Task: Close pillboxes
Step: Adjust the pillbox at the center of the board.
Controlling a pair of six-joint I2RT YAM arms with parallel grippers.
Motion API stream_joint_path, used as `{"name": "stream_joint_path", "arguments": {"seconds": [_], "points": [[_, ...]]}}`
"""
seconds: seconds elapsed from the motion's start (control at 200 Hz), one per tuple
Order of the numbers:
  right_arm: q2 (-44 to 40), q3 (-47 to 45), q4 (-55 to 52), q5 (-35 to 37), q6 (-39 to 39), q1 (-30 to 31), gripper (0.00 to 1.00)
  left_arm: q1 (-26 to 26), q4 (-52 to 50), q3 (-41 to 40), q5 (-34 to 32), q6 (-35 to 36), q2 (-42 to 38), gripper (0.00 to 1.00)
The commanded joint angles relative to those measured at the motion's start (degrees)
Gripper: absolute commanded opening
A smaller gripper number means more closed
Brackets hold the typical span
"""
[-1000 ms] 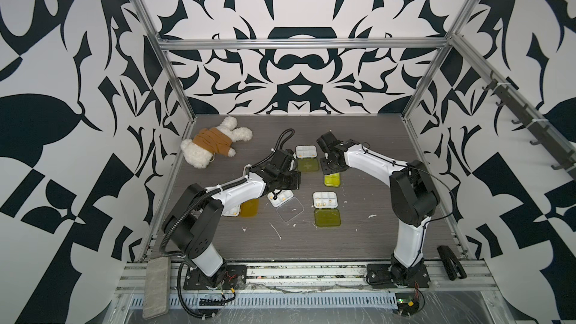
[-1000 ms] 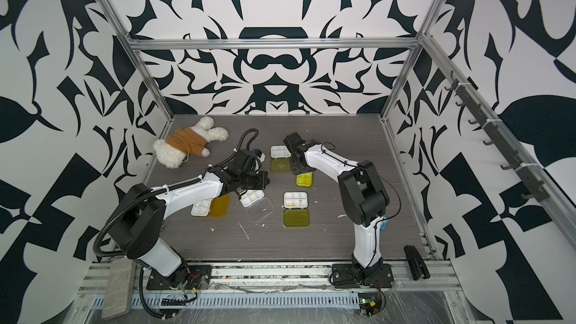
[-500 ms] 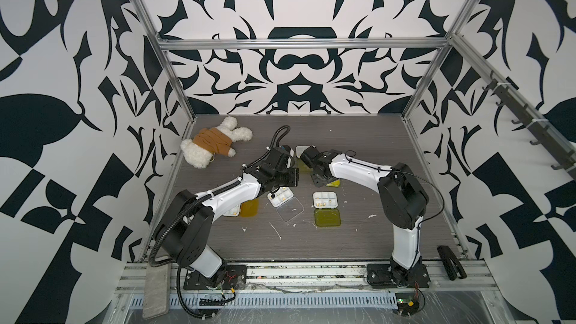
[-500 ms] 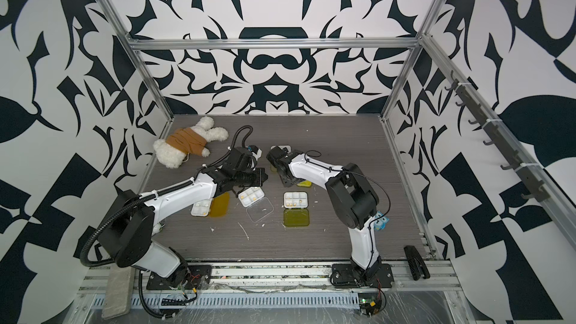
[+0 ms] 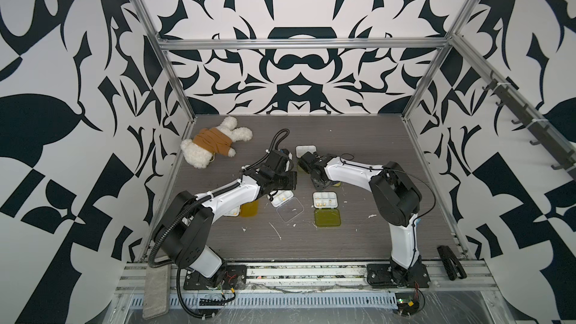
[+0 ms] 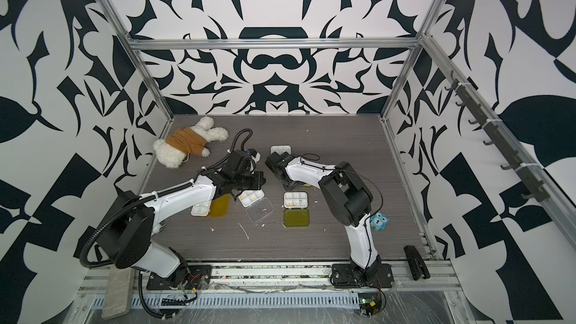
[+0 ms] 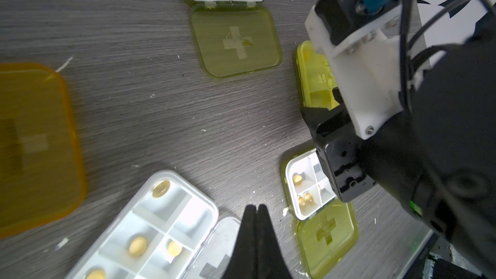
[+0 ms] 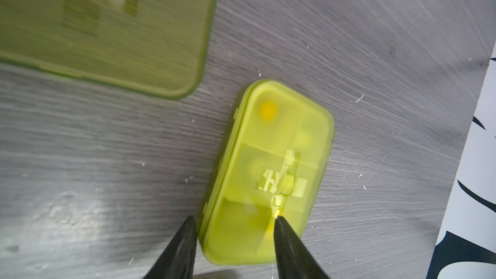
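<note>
Several pillboxes lie mid-table. Seen from the right wrist, a yellow-green pillbox (image 8: 268, 170) has its lid down; my right gripper (image 8: 235, 221) is open, one finger beside its edge, the other over its lid. My left gripper (image 7: 256, 206) is shut and empty, hovering between the open clear pillbox (image 7: 150, 232) and an open yellow-green pillbox (image 7: 306, 189). Another open yellow-green pillbox (image 7: 236, 41) and an amber lid (image 7: 32, 146) lie flat. In both top views the left gripper (image 5: 293, 180) and right gripper (image 5: 319, 182) sit close together, with the open amber pillbox (image 5: 249, 210) nearer the front left.
A plush bear (image 5: 215, 143) lies at the back left. A blue owl toy (image 6: 378, 221) stands by the right arm's base. A black object (image 5: 452, 263) rests at the front right edge, a grey pad (image 5: 156, 288) at the front left. White crumbs dot the table.
My right gripper has swung from the back pillbox toward the front, over the closed yellow-green box, its jaws slightly wider. The left arm shifted a little and stays shut.
</note>
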Motion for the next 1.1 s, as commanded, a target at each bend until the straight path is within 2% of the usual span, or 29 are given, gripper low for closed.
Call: {"name": "stream_joint_path", "arguments": {"seconds": [0.0, 0.345, 0.705, 1.095], "points": [[-1.92, -0.43, -0.23, 2.28, 0.98, -0.21, 0.5, 0.24, 0.24, -0.6, -0.05, 0.02, -0.6, 0.02], [-7.22, -7.31, 3.5, -2.05, 1.0, -6.41, 0.5, 0.26, 0.58, -0.5, 0.2, -0.1, 0.1, 0.02], [-9.83, -10.34, 6.57, -5.34, -0.7, -13.45, 0.5, 0.2, 0.43, -0.25, 0.13, -0.16, 0.25, 0.02], [-7.75, -7.01, 7.84, -8.76, -4.73, -20.95, 0.49, 0.23, -0.48, 0.78, -0.46, 0.67, 1.52, 0.02]]}}
